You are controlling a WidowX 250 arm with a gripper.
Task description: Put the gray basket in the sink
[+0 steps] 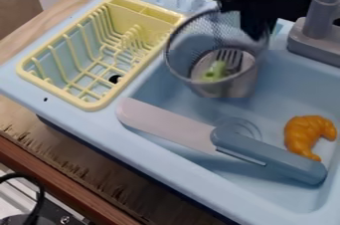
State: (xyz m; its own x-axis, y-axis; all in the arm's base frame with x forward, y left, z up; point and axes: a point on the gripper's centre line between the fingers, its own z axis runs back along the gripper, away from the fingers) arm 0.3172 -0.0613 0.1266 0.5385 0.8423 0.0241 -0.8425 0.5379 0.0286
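Curved black cable (42,192), smooth blue sink (282,89), fingers (255,26) gripping round gray mesh basket (223,88)

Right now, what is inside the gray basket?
The gray basket holds a gray fork and a light green piece at its lower end; whether they are joined, I can't tell. The gripper covers the basket's upper right, hiding anything there.

Knife (223,141) across sink (286,87), room behind

Toy kitchen: pale blue play sink (279,89), gray faucet (318,25), yellow dish rack (93,103), toy knife (266,155).
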